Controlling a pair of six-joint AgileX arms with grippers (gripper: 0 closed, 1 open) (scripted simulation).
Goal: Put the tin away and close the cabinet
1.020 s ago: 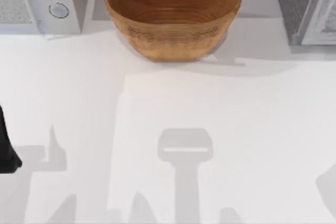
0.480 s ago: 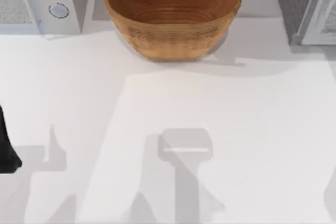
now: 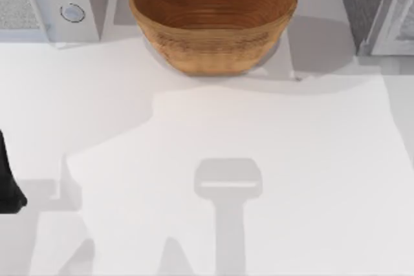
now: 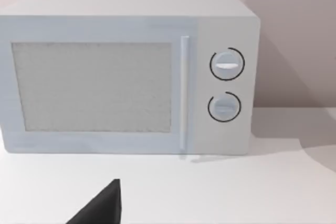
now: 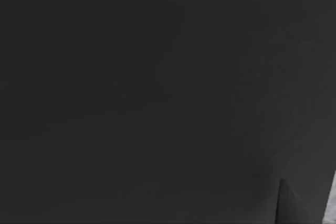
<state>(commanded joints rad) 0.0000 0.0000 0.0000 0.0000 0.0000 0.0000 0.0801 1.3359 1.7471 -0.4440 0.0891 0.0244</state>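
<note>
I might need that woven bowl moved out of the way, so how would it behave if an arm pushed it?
The woven bowl looks like coiled wicker, so probably light for its size and fairly stiff. Its sides curve down to a narrower base, so a push high on the rim might rock it, while a low push would more likely slide it across the smooth white table. Breakage seems unlikely.

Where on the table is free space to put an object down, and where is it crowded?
The widest bare patch is the white table, from the woven bowl forward to the near edge. A smaller bare strip lies in front of the microwave. The back row is crowded: microwave at left, bowl in the middle, grey cabinet at right. The left arm sits at the left edge.
</note>
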